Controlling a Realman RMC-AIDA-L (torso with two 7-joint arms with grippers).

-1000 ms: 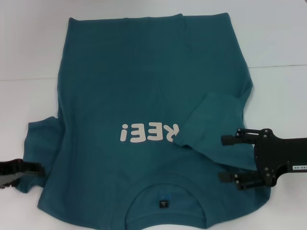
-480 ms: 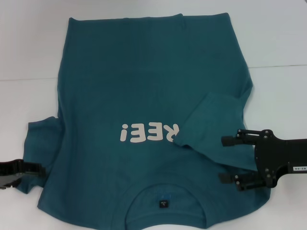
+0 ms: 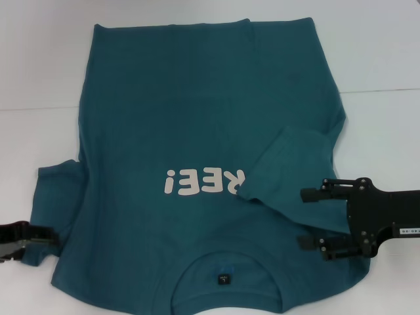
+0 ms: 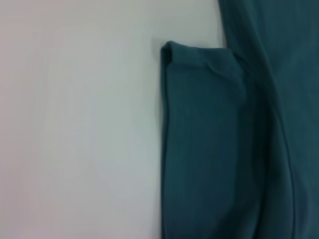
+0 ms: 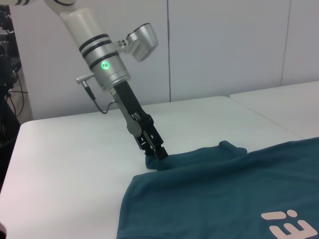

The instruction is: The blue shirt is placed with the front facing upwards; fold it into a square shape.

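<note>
Shirt (image 3: 197,131) flat on table (image 3: 39,59), head view; collar at 6 o'clock. Left sleeve (image 3: 56,197) unfolded at 8 o'clock, left gripper (image 3: 39,235) on its edge. Right gripper (image 3: 312,220) wide open, empty, over folded right sleeve (image 3: 289,170).

Left wrist view: sleeve, shirt's side and bare table.

Right wrist view: left gripper (image 5: 160,155) pinches sleeve edge (image 5: 159,162).

Readable lettering: one word on the shirt, part hidden

The blue shirt (image 3: 197,111) carries cream block letters (image 3: 205,180) on its chest, seen upside down from the head view; "REE!" shows, with the folded right sleeve (image 3: 289,170) covering whatever begins the word. In the right wrist view only "E!" (image 5: 289,226) shows at the picture's edge. The small black tag (image 3: 224,279) inside the collar and the white label (image 3: 408,231) on the right claw's black body bear marks too small to read.
</note>
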